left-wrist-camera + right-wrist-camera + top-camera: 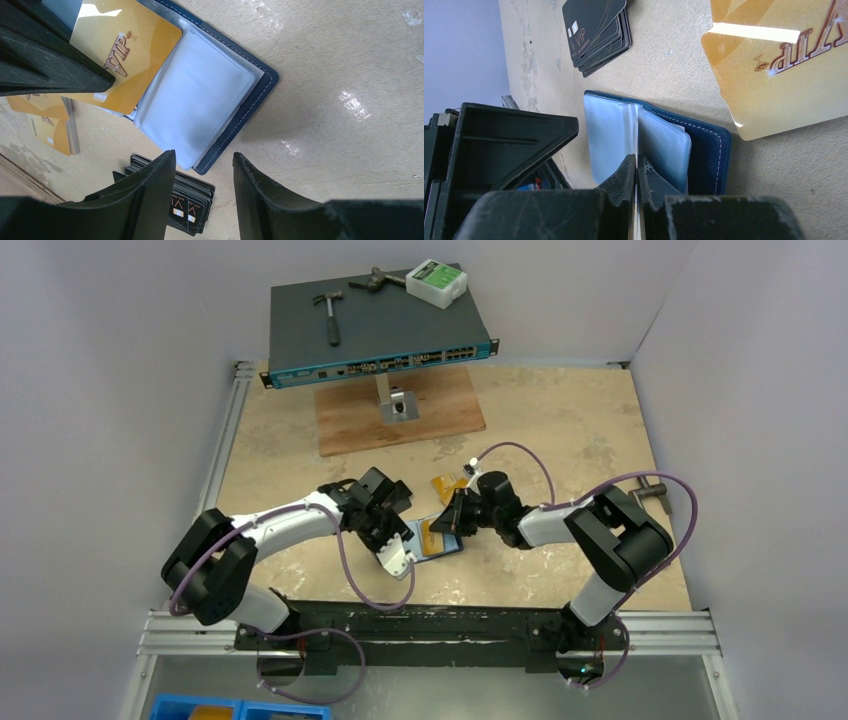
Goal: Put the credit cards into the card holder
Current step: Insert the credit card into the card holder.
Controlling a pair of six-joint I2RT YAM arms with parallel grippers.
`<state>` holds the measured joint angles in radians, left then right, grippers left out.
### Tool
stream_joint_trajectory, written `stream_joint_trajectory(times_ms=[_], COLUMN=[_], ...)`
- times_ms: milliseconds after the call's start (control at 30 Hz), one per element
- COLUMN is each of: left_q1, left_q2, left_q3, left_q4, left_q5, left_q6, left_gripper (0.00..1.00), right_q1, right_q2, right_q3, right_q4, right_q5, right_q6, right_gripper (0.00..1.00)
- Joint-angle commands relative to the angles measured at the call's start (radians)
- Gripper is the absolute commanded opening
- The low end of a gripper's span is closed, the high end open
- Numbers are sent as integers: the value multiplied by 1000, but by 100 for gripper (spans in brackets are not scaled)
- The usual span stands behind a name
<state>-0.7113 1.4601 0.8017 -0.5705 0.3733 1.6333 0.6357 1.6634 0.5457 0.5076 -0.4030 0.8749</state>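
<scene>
The navy card holder (447,545) lies open on the table, its clear sleeves (200,100) fanned out. My right gripper (637,161) is shut on one thin sleeve that stands edge-on between its fingers. A gold VIP credit card (130,47) rests at a slant over the holder's far side; I cannot tell if it is inside a sleeve. More gold cards (42,125) are stacked beside it. A stack of black cards (192,200) lies under my left gripper (205,156), which hovers open and empty just off the holder's corner.
A network switch (380,335) on a stand over a wooden board (400,425) fills the back, with a hammer (330,315) and a white box (435,282) on top. A metal clamp (650,490) lies at the right. Blue bins (200,708) sit below the near edge.
</scene>
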Motion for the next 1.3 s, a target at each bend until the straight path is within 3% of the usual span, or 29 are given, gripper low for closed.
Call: stream_joint_trajectory(times_ms=[0, 133, 433, 1267], left_q1=[-7, -8, -26, -36], left_q2=[5, 14, 48, 63], left_q3=[37, 50, 26, -73], left_q4=[16, 8, 10, 52], left_q5=[60, 71, 53, -9], left_q6=[-26, -37, 12, 61], left_gripper=[43, 37, 35, 24], right_q1=[1, 1, 2, 4], right_q2=[15, 17, 42, 99], right_q3=[-18, -24, -48, -62], right_q4=[57, 94, 182, 208], right_q5=[21, 13, -8, -31], right_q6=[-2, 7, 44, 23], right_gripper=[0, 0, 0, 0])
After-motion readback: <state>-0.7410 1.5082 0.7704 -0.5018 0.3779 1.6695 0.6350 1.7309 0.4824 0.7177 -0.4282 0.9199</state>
